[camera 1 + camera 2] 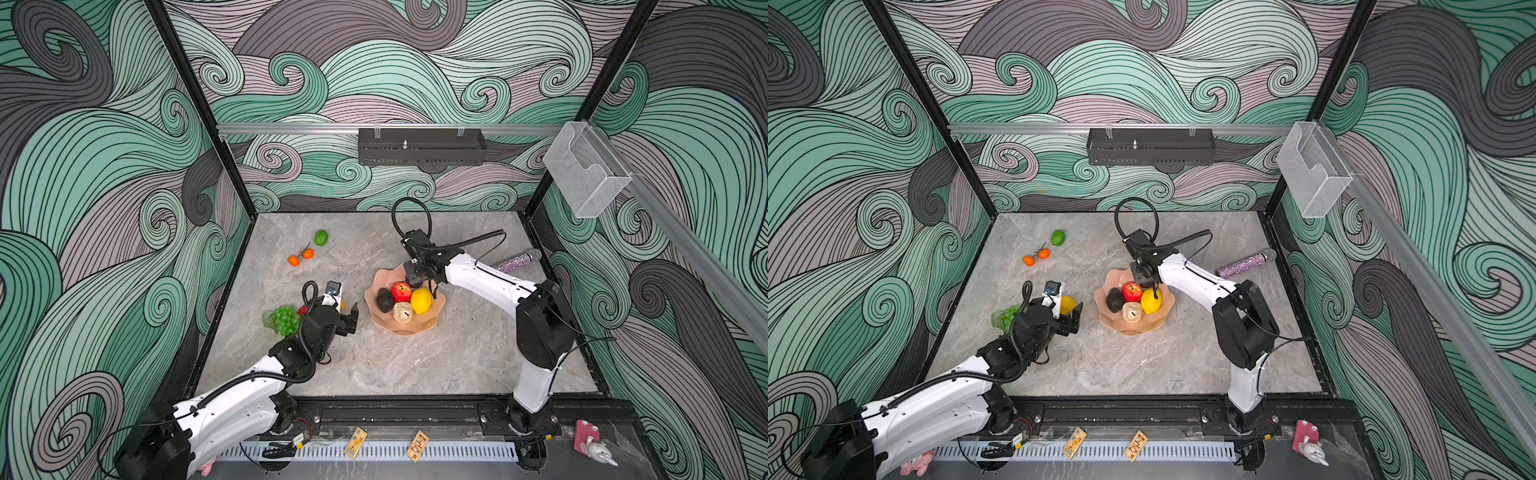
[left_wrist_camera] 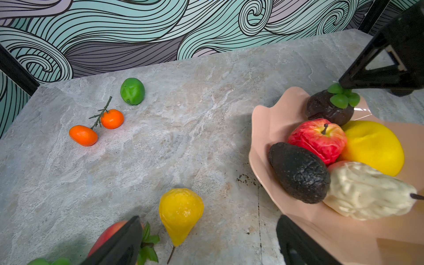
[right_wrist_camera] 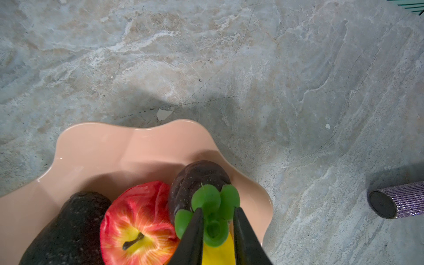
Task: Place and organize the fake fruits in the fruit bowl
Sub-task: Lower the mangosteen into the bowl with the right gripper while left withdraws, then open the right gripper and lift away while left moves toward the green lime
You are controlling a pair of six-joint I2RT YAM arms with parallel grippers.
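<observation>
The bowl (image 1: 409,328) sits on the desk (image 1: 415,365) right of the middle, well apart from every edge. In it an apple (image 3: 137,218), a lemon (image 2: 374,146), an avocado (image 2: 298,172) and a beige pear-shaped fruit lie packed together toward the front and right. The bowl's back-left scallops are bare.

The right tool (image 3: 218,210) hangs over the back of the bowl, above a dark fruit (image 3: 197,176) that rests just inside the rim, beside the apple. Its jaws stand a little apart on either side of that fruit's green leaf cap; we cannot tell whether they press on it.

The left tool (image 2: 209,218) is spread wide and holds nothing, low over the desk just left of the bowl. A pear (image 2: 181,211) lies just ahead of it, a red fruit (image 2: 107,234) lies beside one finger, and the grapes (image 1: 284,319) lie toward the left edge.

The lime (image 2: 132,91) and oranges (image 2: 83,135) lie toward the back-left corner, with a wide stretch of bare desk between them and the bowl. The front strip of the desk is bare too. A cylinder (image 1: 517,262) lies near the right edge.
</observation>
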